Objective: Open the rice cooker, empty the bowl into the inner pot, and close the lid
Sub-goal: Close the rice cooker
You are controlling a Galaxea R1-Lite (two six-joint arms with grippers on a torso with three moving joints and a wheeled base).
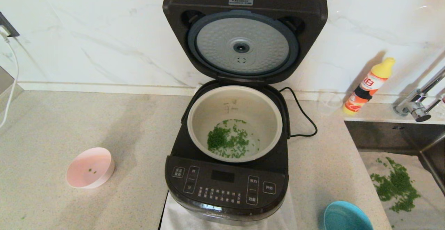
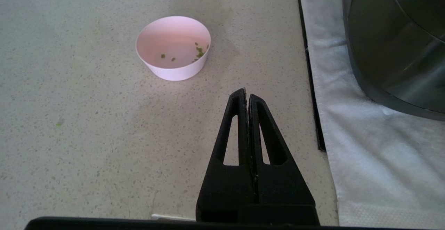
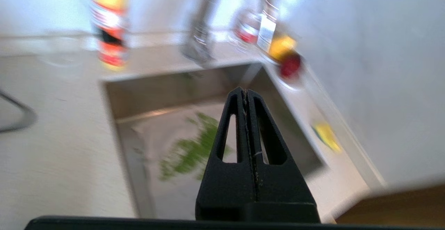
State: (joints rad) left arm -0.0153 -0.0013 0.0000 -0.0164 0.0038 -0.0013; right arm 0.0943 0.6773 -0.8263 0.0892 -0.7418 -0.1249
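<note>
On the tabletop (image 1: 52, 125), the rice cooker (image 1: 226, 188) is seen with its lid (image 1: 245, 31) raised and green bits lying in the inner pot (image 1: 234, 122).
Emptying is judged done: left of the cooker a pink bowl (image 1: 90, 167) holds only scraps, so the lid is to be pressed down next. Both claws are clenched on nothing, the left claw (image 2: 247, 96) low near that bowl, the right claw (image 3: 245, 92) over a sink (image 3: 139, 84) right of the cooker. A blue bowl (image 1: 346, 216) is cut off; neither arm is seen from the head camera.
</note>
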